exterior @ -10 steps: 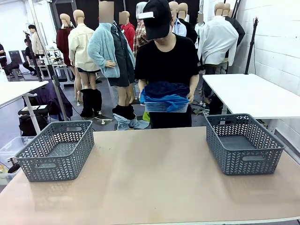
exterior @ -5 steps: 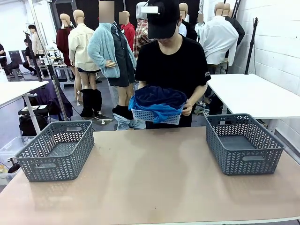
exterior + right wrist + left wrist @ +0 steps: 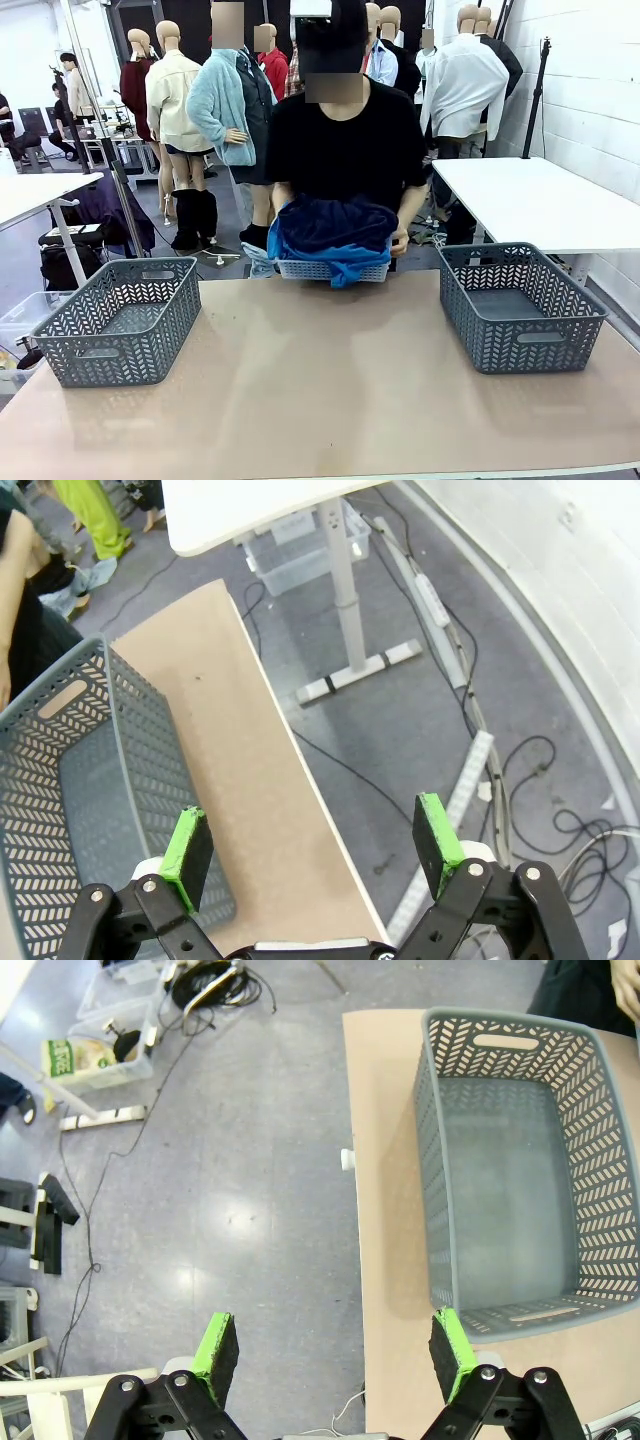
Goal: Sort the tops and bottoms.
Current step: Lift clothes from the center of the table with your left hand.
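A person [image 3: 340, 150] holds a pale basket [image 3: 312, 270] at the counter's [image 3: 320, 390] far edge: dark bottoms [image 3: 335, 222] piled over blue tops [image 3: 352, 268] inside. Bare inside: left grey basket [image 3: 125, 350], right grey basket [image 3: 520, 348]. Open, gripping nothing: left hand [image 3: 333, 1350], right hand [image 3: 312, 850].

The left gripper [image 3: 335, 1355] points downward, its jaws spread wide and empty, green pads [image 3: 218, 1352] facing each other. The right gripper [image 3: 312, 848] also points down, jaws wide apart, holding nothing.
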Motion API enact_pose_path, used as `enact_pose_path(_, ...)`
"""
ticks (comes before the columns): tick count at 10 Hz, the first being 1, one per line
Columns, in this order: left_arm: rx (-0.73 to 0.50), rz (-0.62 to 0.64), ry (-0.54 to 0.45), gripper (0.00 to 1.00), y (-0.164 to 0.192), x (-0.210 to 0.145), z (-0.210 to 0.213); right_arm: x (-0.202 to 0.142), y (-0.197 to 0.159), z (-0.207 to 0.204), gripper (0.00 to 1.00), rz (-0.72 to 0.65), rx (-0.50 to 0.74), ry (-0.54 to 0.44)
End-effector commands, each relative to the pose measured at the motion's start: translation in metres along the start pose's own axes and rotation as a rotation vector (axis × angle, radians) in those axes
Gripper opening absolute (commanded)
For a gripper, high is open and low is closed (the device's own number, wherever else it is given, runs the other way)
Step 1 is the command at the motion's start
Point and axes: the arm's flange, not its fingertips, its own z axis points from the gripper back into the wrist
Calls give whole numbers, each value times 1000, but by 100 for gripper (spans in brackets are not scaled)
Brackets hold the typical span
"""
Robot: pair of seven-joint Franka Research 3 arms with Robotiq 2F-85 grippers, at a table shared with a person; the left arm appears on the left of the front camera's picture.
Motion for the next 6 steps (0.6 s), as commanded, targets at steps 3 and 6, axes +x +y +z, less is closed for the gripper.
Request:
enact_pose_path(3,-10,2,-6,100,1,-3,1,-1,4,-1,100,-20,-11,5)
enact_pose_path(6,-10,2,-6,100,1,-3,1,-1,4,-1,100,-20,-11,5)
